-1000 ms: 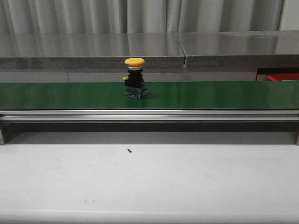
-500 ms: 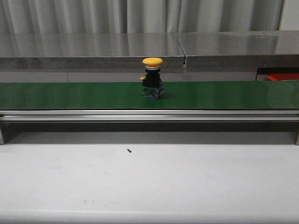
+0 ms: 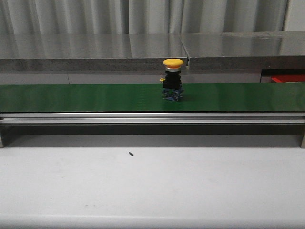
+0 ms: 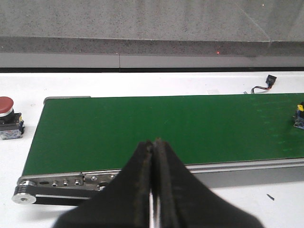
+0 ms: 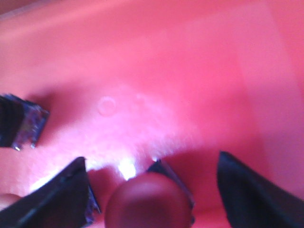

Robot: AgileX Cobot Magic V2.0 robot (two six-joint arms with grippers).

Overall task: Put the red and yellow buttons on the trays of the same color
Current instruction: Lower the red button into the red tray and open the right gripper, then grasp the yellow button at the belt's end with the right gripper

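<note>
Yellow button (image 3: 173,79) stands upright on the green belt (image 3: 86,97), a bit right of frame centre in the front view; in the left wrist view only its edge peeks in at the far right. A red button (image 5: 148,199) sits low centre in the right wrist view, on the floor of the red tray (image 5: 190,71), between the fingers of my right gripper (image 5: 154,190), which are spread wide and look clear of it, so I judge a red drop-off is just being finished. Another button base (image 5: 19,121) lies at the left edge of that view, also in the tray. My left gripper (image 4: 153,185) is pressed together, empty, hanging over the near belt rail. One more red button (image 4: 7,118) waits off the belt end, far left in the left wrist view. A sliver of red tray shows at the front view's right edge. No yellow tray in view. Next, I reckon: lift the right arm out, spread a gripper, take the yellow one by its black body.
</note>
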